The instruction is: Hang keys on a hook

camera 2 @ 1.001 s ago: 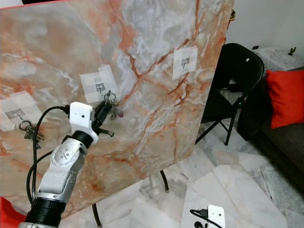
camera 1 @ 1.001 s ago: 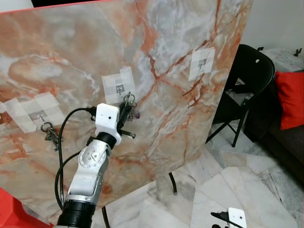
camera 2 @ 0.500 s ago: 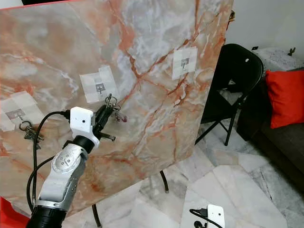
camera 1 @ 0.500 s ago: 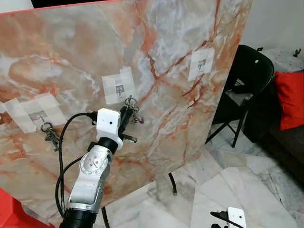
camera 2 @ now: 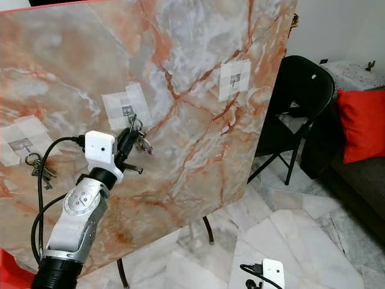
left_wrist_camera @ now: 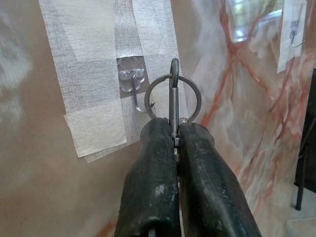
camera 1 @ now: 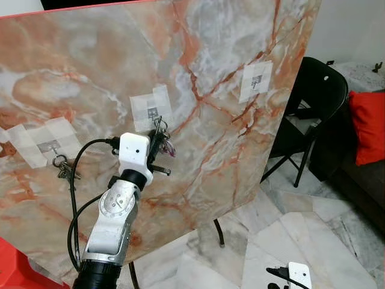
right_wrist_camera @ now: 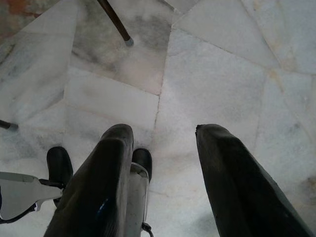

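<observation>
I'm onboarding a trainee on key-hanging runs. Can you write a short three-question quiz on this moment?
1. True or false: the key ring is already hanging on the middle hook.
2. Multiple choice: what hangs on the left hook? A) nothing B) another bunch of keys C) a red cushion
3. Fill in: the left gripper is shut on the ____, while the right gripper hangs open above the marble floor.

Key
1. False: the ring is held up beside the hook, pinched between the fingers, not yet over it.
2. B: a bunch of keys hangs there.
3. key ring
</observation>
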You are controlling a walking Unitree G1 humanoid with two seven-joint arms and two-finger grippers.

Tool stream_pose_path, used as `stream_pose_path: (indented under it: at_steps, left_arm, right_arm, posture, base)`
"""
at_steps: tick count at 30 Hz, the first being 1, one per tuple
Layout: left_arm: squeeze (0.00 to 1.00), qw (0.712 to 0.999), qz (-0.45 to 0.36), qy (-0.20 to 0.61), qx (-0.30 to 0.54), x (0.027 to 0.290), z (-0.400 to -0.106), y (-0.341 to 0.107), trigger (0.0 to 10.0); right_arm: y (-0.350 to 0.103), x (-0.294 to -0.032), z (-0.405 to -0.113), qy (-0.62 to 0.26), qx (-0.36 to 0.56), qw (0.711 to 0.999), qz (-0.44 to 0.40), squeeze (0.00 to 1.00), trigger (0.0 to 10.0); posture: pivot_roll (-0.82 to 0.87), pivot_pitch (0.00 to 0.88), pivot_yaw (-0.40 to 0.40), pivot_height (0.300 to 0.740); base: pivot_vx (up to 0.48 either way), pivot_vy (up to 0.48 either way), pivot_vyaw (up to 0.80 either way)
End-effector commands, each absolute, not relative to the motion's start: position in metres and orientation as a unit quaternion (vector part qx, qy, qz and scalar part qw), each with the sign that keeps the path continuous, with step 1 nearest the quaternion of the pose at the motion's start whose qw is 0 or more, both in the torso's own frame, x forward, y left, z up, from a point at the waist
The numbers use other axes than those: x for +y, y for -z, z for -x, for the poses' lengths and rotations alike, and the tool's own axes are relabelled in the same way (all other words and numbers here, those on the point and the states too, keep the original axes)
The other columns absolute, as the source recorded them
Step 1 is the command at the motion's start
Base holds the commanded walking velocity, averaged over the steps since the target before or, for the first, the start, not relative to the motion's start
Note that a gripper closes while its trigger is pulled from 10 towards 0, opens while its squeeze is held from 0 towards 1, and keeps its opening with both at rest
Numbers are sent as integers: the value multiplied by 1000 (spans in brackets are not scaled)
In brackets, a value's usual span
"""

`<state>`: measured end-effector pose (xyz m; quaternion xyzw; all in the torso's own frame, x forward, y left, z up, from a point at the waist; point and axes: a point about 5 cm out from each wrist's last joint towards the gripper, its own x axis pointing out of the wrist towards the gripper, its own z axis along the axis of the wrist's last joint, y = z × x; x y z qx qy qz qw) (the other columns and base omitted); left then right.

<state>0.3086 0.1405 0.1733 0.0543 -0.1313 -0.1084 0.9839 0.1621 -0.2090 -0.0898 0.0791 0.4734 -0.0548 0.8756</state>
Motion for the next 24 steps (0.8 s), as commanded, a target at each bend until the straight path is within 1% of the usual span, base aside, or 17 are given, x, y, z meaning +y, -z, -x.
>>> stream_pose_path:
  at_steps: [1,24]
  left_arm:
    - [0,983,-58,102,-142,143,-310,-179,10000]
    - [0,983,-84,126,-106,132,-321,-174,10000]
  right_arm:
    - [90,-209,-162,57,474,875,-81,0,10000]
    - [90,-208,-163,59,474,875,-84,0,10000]
  posture:
    - [98,0,-44,713]
    - [91,0,-37,713]
  base:
    - [0,0,0]
    - [0,0,0]
